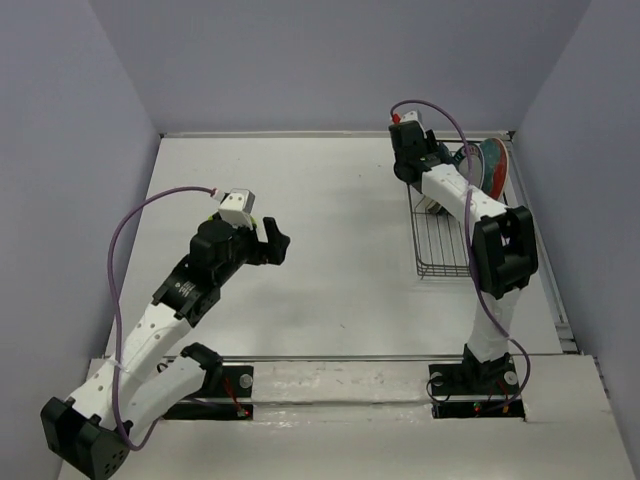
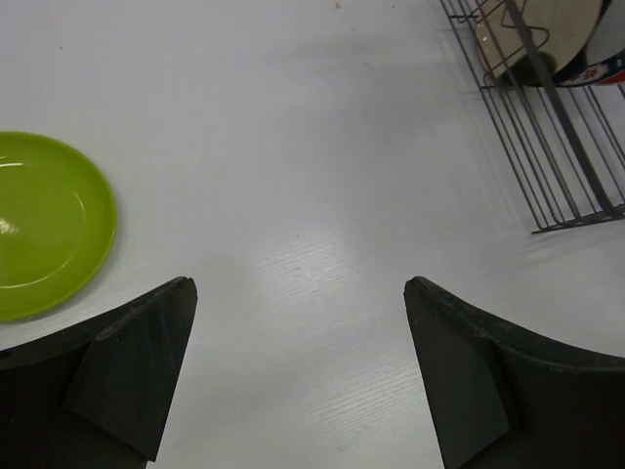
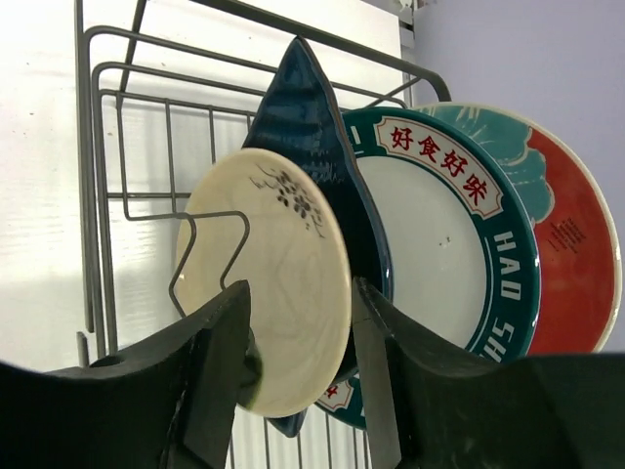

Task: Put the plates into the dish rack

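Nearest the lens in the right wrist view, the right gripper (image 3: 301, 293) is seen with its dark fingers parted partway, one on each side of the lower edge of the small cream plate (image 3: 293, 225). Whether either pad touches the plate cannot be told, though its bottom rim shows between them.

A white table (image 1: 320, 220) is spread under both arms. At its right side the dish rack (image 1: 440, 245) is laid lengthwise, with its far end covered overhead by the right arm. Four plates are stood on edge in that far end, each partly masked by the one in front:
- The red-and-teal floral plate (image 3: 571, 254) is rearmost.
- The white plate with the dark lettered rim (image 3: 430, 254) comes next.
- The dark teal teardrop plate (image 3: 303, 107) follows, with the cream one in front of it.

The lime-green plate (image 2: 44, 225) is laid flat on the table, well apart from the rack. It is cut off by the edge of the left wrist view and almost wholly hidden overhead beneath the left arm.

The left gripper (image 2: 298, 293) is held wide apart above bare table, with nothing between its fingers.
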You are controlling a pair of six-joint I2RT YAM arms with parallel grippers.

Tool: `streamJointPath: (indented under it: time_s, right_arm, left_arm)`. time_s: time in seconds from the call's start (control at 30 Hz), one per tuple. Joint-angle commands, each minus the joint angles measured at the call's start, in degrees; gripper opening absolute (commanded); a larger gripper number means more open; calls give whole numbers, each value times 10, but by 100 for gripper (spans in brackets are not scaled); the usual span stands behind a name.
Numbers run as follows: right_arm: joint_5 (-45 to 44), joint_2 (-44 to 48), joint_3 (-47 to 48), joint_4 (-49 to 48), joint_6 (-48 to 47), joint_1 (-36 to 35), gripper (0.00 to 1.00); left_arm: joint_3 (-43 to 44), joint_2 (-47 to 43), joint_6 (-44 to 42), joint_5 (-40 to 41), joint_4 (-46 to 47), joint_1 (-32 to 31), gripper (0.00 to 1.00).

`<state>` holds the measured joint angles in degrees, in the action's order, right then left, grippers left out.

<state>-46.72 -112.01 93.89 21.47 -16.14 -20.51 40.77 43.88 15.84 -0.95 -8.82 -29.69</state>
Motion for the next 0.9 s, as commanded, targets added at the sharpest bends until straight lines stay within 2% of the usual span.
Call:
streamJointPath:
  time_s: [0.0,0.13,0.3,0.33,0.4,0.43,0.53,0.57,0.67,0.73,0.87]
  right_arm:
    - [14,49,12,-13,33,2,57]
    - [33,86,1,-12,51,2,59]
    - [149,172,-33,-3,138,2,61]
    - [213,211,-58,-4,168,2,62]
    - [277,250,-113,-18,206,2,64]
    - [343,293,-139,-50,221,2,64]
    - [437,356,-219,-111,282,-10,67]
    - [497,393,-271,-155,311,-16,67]
    - [572,437,-347,-208,355,-32,67]
    - [593,447,-368,-235,363,-44,67]
    - [625,471,-407,-244,387,-63,67]
  left_arm:
    - [11,24,2,43,-6,11,99]
    - [11,47,9,41,-7,36,99]
    - [8,63,34,22,2,109,99]
    - [4,63,45,18,9,123,99]
    - [-3,62,60,14,19,158,99]
    - [-6,60,68,12,22,169,99]
    - [-24,53,108,12,36,213,99]
    - [-31,50,143,-4,43,220,99]
    - [-83,31,226,-15,99,232,99]
    - [-123,37,258,29,145,235,99]
    - [-168,100,314,72,217,267,99]
